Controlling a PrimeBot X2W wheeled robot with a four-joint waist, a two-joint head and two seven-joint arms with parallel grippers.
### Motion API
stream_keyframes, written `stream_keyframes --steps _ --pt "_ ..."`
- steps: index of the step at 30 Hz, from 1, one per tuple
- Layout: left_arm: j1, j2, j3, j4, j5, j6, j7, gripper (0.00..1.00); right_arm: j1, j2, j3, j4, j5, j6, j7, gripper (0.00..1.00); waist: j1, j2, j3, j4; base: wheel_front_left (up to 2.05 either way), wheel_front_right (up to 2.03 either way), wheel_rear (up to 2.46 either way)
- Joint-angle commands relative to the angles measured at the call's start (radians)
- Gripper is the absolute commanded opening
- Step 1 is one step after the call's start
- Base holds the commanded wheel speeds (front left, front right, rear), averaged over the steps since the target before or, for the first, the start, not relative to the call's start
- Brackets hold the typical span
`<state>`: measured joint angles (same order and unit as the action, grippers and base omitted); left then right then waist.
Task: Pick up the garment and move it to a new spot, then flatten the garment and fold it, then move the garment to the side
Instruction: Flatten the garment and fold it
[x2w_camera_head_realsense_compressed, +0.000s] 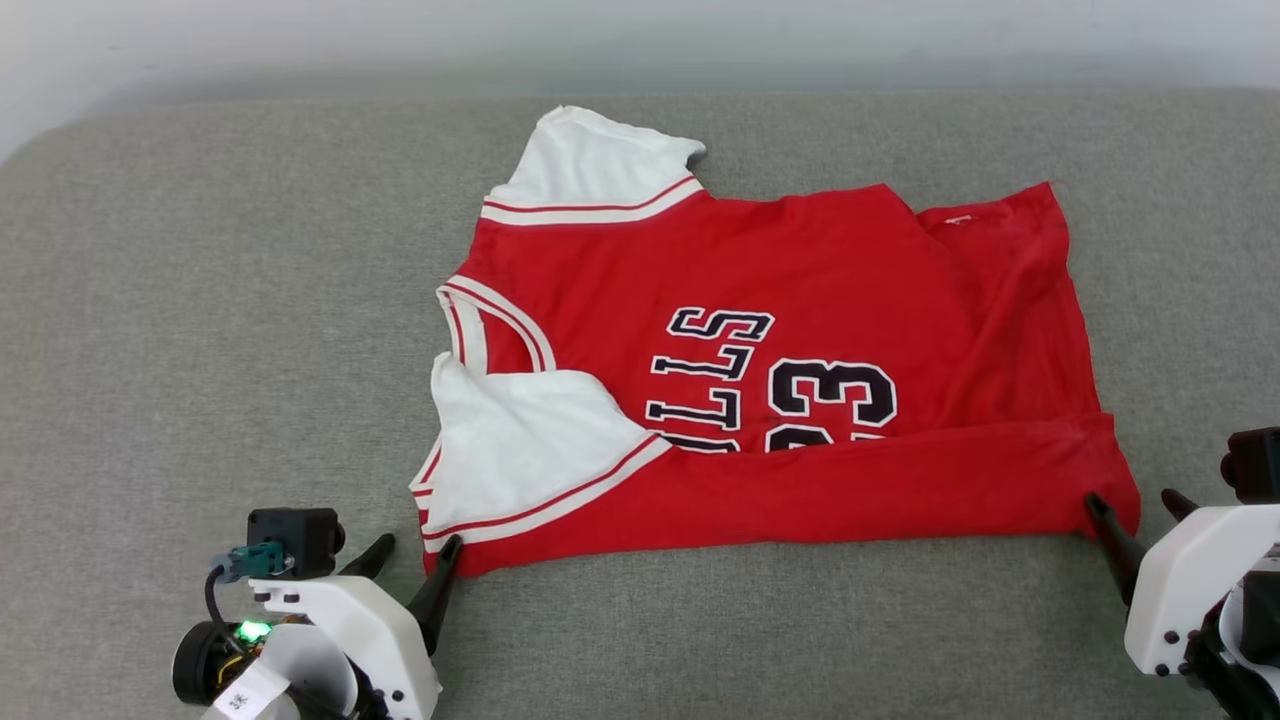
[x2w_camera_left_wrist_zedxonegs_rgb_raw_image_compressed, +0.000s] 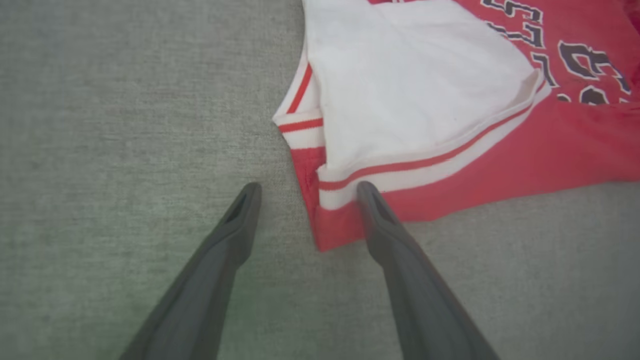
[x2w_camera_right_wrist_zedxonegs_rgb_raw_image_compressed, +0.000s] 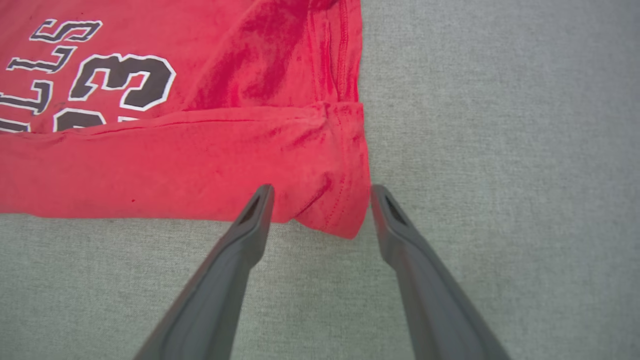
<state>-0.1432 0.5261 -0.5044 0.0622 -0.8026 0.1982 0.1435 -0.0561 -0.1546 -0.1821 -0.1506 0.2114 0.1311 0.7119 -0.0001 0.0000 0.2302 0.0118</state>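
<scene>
On the red garment (x2w_camera_head_realsense_compressed: 800, 260), turned sideways, black white-outlined lettering (x2w_camera_head_realsense_compressed: 715, 375): "LLS", the rest hidden under a folded-over red edge. Beside it, number (x2w_camera_head_realsense_compressed: 830, 392) "23". On a white sticker (x2w_camera_head_realsense_compressed: 240, 700) at lower left: marks too small to read.

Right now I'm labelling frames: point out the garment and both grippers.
garment (x2w_camera_head_realsense_compressed: 800, 260), head view, red body panel.
left gripper (x2w_camera_left_wrist_zedxonegs_rgb_raw_image_compressed: 308, 186), left wrist view, midway between fingertips.
right gripper (x2w_camera_right_wrist_zedxonegs_rgb_raw_image_compressed: 322, 187), right wrist view, midway between fingertips.
</scene>
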Motion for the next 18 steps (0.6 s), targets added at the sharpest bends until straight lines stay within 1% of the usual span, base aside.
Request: stream_keyframes --steps 1,8,10,11,12,13,15,18 --pt "-0.010 -0.001 0.003 0.009 0.002 0.004 -0.004 1.00 0.007 0.005 -0.001 -0.004 0.000 -0.001 -0.006 1.00 0.0001 0.0000 0.010 -0.007 0.00 0.00 0.00" --pt "-0.022 -0.001 -0.039 0.116 0.007 -0.011 0.049 1.00 -0.010 0.001 -0.008 -0.018 -0.004 -0.001 -0.019 1.00 0.0001 0.0000 0.046 -0.029 0.00 0.00 0.00" --pt "-0.015 -0.003 -0.066 0.147 0.006 -0.026 0.085 1.00 -0.013 -0.002 -0.009 -0.020 -0.006 -0.001 -0.024 1.00 0.0001 0.0000 0.051 -0.031 0.00 0.00 0.00" --pt "-0.011 -0.005 -0.079 0.163 -0.001 -0.035 0.104 0.72 -0.014 -0.004 -0.009 -0.020 -0.006 -0.001 -0.025 1.00 0.0001 0.0000 0.053 -0.032 0.00 0.00 0.00" --pt "-0.010 -0.010 -0.088 0.175 -0.005 -0.041 0.115 0.17 -0.015 -0.006 -0.009 -0.020 -0.007 -0.001 -0.027 1.00 0.0001 0.0000 0.053 -0.031 0.00 0.00 0.00" --pt "-0.011 -0.013 -0.095 0.183 -0.009 -0.049 0.119 0.00 -0.014 -0.009 -0.009 -0.018 -0.008 -0.001 -0.029 1.00 0.0001 0.0000 0.053 -0.031 0.00 0.00 0.00" --pt "-0.015 -0.022 -0.096 0.191 -0.007 -0.063 0.097 0.00 -0.010 -0.021 -0.006 -0.015 -0.013 -0.001 -0.034 1.00 0.0001 0.0000 0.047 -0.026 0.00 0.00 0.00" --pt "-0.031 -0.021 -0.078 0.185 0.004 -0.072 0.047 0.00 -0.007 -0.039 -0.001 0.000 -0.029 -0.001 -0.035 1.00 0.0001 0.0000 0.031 -0.016 0.00 0.00 0.00"
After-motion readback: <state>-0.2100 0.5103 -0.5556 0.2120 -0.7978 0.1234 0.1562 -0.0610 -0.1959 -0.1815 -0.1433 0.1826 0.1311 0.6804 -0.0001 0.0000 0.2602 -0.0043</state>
